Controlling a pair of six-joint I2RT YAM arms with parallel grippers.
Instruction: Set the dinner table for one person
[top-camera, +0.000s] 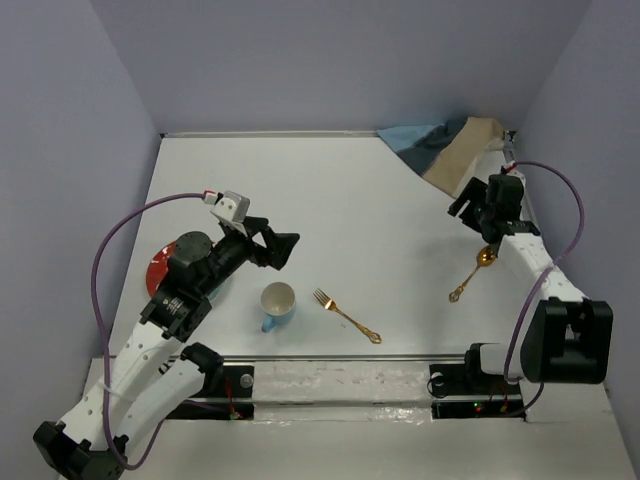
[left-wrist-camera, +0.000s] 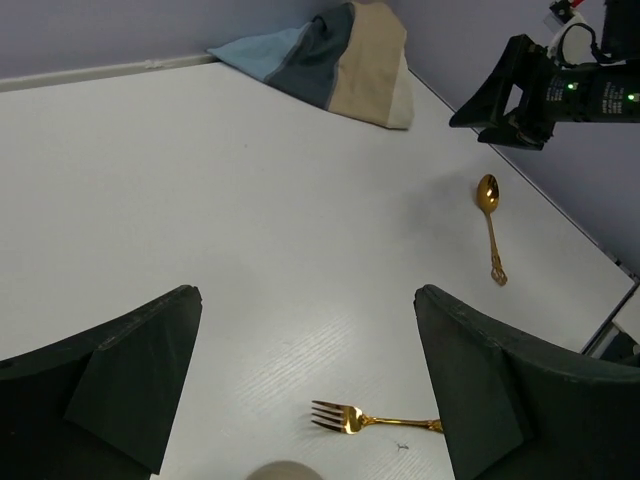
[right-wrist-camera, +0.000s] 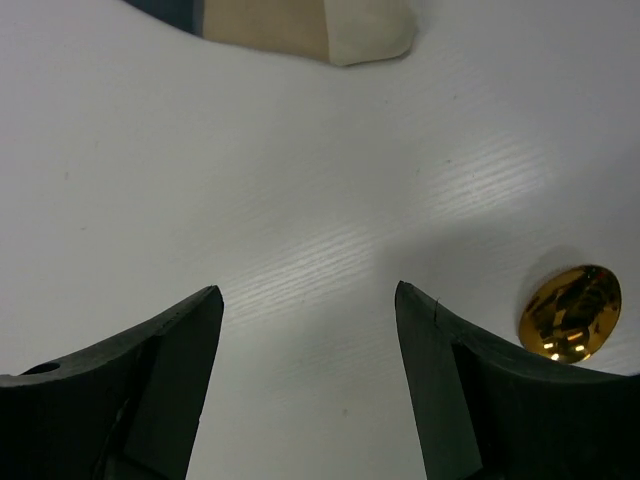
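Observation:
The white dinner table (top-camera: 330, 200) holds a gold fork (top-camera: 348, 315), a gold spoon (top-camera: 472, 273), a blue cup with a white inside (top-camera: 278, 305) and a red plate (top-camera: 160, 265), which my left arm partly hides. My left gripper (top-camera: 282, 245) is open and empty above the table, just behind the cup. In the left wrist view the fork (left-wrist-camera: 370, 420) lies below the open gripper (left-wrist-camera: 305, 295). My right gripper (top-camera: 468, 208) is open and empty, just behind the spoon, whose bowl (right-wrist-camera: 570, 312) shows to the right of the right finger.
A crumpled blue, tan and grey placemat (top-camera: 445, 145) lies in the back right corner, also in the left wrist view (left-wrist-camera: 330, 60) and the right wrist view (right-wrist-camera: 300, 25). Purple-grey walls close in the table on three sides. A metal rail (top-camera: 340, 360) runs along the near edge.

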